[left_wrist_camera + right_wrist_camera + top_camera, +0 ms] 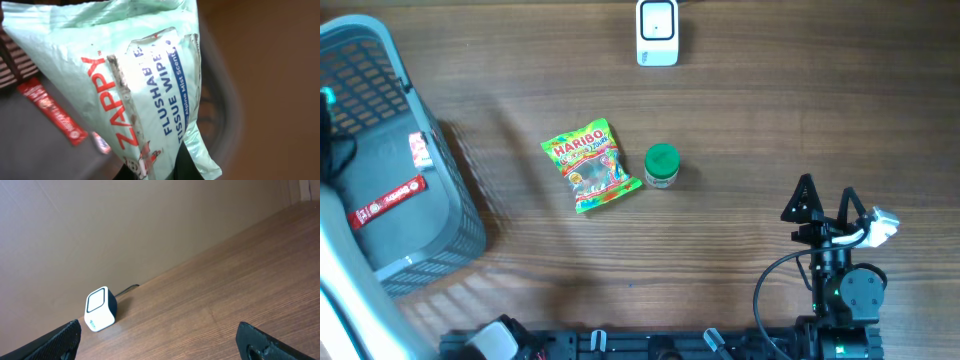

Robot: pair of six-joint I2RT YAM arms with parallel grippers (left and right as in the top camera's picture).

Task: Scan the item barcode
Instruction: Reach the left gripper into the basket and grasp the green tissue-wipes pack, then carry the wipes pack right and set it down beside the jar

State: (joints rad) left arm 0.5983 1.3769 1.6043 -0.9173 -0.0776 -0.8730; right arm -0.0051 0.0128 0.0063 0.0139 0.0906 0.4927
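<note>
A pale green pack of Zappy flushable tissue wipes [140, 75] fills the left wrist view. My left gripper [165, 167] is shut on its lower end, with the dark fingers showing at either side of the pack. It hangs above the grey basket's floor [30, 150]. No barcode shows on the face I see. The white scanner [657, 32] stands at the table's far edge and shows again as the scanner [100, 309] in the right wrist view. My right gripper [827, 192] rests open at the near right, nothing between its fingers [65, 340].
The grey basket [380, 60] sits at the far left with a red bar [388, 200] and a small packet [419, 150] inside. A Haribo bag [590, 166] and a green-lidded jar [662, 165] lie mid-table.
</note>
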